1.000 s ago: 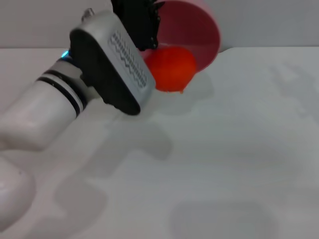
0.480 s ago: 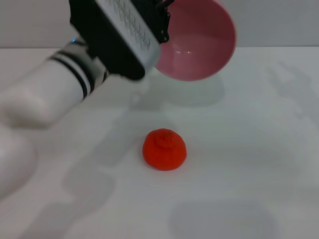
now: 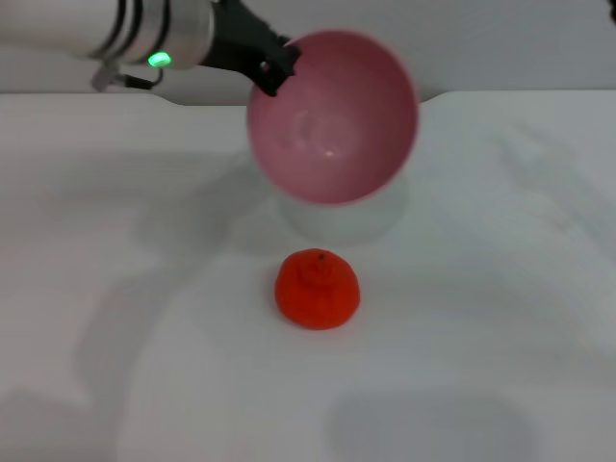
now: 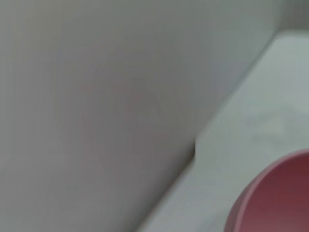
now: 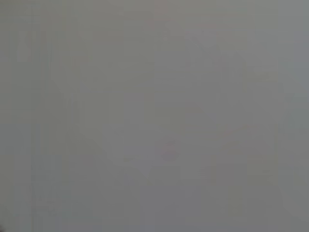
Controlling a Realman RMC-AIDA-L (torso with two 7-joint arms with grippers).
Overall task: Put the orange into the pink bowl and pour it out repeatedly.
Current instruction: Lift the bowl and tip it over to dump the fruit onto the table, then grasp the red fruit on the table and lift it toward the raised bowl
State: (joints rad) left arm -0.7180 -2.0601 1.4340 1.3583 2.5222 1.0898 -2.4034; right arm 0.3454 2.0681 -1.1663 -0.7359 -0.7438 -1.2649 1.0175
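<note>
The orange (image 3: 318, 290) lies on the white table in front of me, stem up, with nothing touching it. Above and behind it the pink bowl (image 3: 333, 116) hangs in the air, tipped so its empty inside faces me. My left gripper (image 3: 273, 65) is shut on the bowl's upper left rim, its arm reaching in from the top left. In the left wrist view only a curved edge of the pink bowl (image 4: 275, 198) shows at one corner. My right gripper is out of view.
The white table (image 3: 500, 289) stretches all around the orange. A grey wall (image 3: 520, 43) runs along the table's far edge, just behind the bowl.
The orange fell out of the tilted bowl and came to rest on the table. The left arm swung down with the bowl, which now faces me more fully.
</note>
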